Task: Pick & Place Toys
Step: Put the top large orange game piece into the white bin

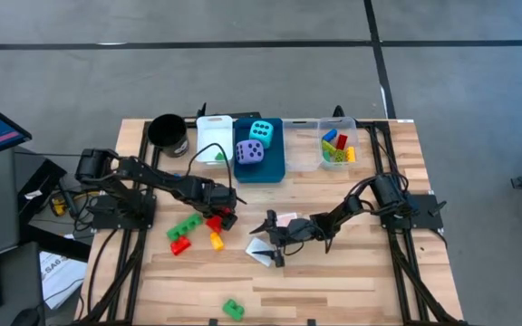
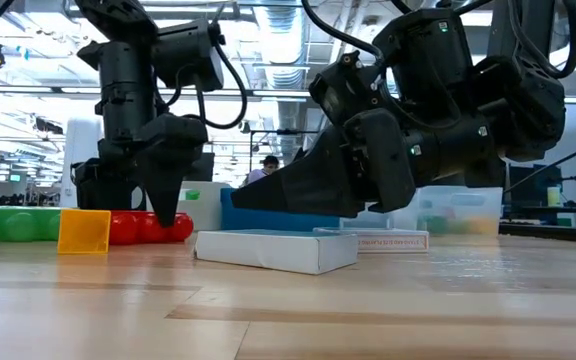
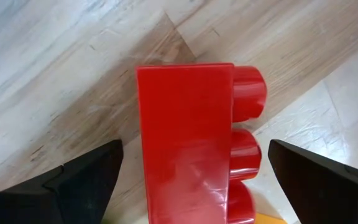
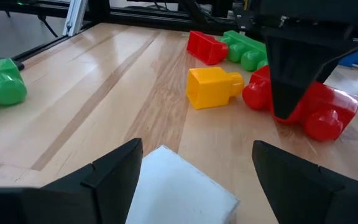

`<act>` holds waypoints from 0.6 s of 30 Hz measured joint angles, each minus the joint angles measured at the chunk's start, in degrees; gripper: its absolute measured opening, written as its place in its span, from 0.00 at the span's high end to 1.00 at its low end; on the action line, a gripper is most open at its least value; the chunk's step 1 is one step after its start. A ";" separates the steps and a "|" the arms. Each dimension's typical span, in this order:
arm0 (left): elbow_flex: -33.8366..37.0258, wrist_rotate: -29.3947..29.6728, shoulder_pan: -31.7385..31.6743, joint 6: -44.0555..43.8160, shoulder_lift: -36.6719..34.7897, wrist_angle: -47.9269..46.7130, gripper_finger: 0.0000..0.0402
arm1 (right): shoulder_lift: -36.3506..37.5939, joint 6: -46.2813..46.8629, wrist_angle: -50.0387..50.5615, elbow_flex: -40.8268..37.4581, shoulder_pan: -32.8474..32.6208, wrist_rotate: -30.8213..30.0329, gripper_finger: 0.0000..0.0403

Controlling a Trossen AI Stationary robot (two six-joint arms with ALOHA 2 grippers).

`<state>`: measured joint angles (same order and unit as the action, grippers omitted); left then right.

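A red brick (image 3: 185,143) lies on the table (image 1: 352,281) left of centre (image 1: 213,223). My left gripper (image 3: 194,149) points down over it, open, one finger on each side with wood showing in both gaps. Close by lie a yellow brick (image 1: 216,241), a green brick (image 1: 187,225) and a second red brick (image 1: 179,244). A flat white card (image 4: 179,186) lies near the middle (image 1: 261,251). My right gripper (image 4: 197,155) reaches in almost level from the right, open, just above the card's corner (image 2: 273,250).
A black cup (image 1: 167,133), a white bin (image 1: 214,136), a blue bin (image 1: 273,167) with a cyan die (image 1: 261,131) and a purple die (image 1: 249,152), and a clear bin (image 1: 323,163) with bricks line the far edge. Another card (image 1: 286,220) lies beside my right gripper. A green brick (image 1: 233,309) sits by the near edge.
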<state>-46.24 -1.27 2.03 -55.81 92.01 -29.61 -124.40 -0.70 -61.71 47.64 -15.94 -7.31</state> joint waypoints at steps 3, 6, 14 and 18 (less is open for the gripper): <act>0.00 1.70 0.66 0.02 0.04 -0.19 0.01 | 0.00 1.10 0.00 0.00 0.00 0.00 0.26; 0.00 2.81 1.24 0.05 0.08 -0.61 0.01 | 0.00 1.17 0.00 0.00 0.00 -0.01 0.26; 0.07 5.88 2.60 0.30 0.13 -0.89 0.01 | 0.00 1.17 0.04 0.00 -0.06 0.00 0.26; 0.13 7.01 2.60 1.60 0.13 -1.49 0.01 | 0.00 1.19 0.54 0.00 -0.07 0.00 0.26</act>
<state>-46.10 5.74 4.62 -54.22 92.14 -31.10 -124.40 0.49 -61.18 47.64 -16.01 -7.31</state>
